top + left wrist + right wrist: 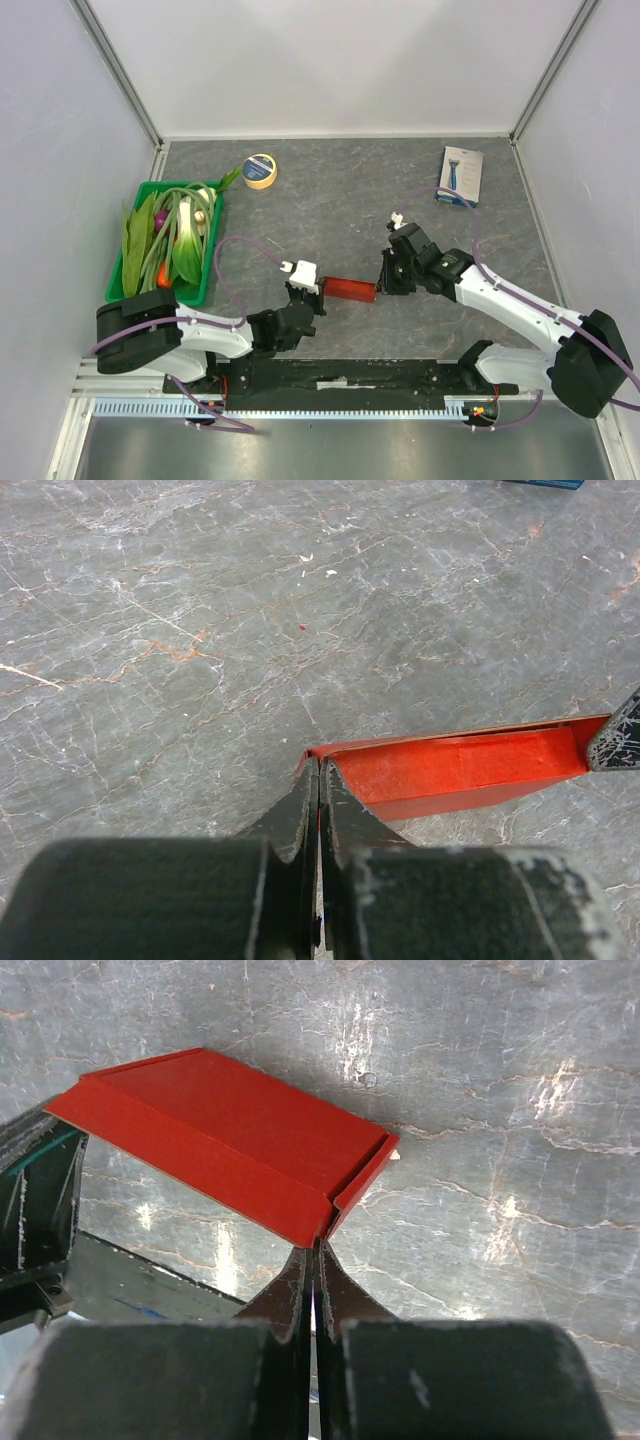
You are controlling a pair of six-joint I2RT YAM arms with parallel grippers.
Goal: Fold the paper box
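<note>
The red paper box (350,289) is over the middle of the table (330,190), stretched between the two arms. The left gripper (319,780) is pinching one end of it, right at the corner, with its fingers squeezed tight together. The right gripper (314,1255) is pinching the other end the same way — fingers pressed hard on the edge, next to a small flap. The box is looking half flat, with one long side folded up. It seems to be hanging a little above the table, though that is hard to be sure of.

What could go wrong? Each gripper is holding only a tiny bit of thin card. If the arms are pulling apart too hard, the card could rip or slide out. If one arm is twisting more than the other, the box could bend in the wrong spot — not on its fold lines. And if one end is slipping free, the box could flop down and dangle from the other gripper.
</note>
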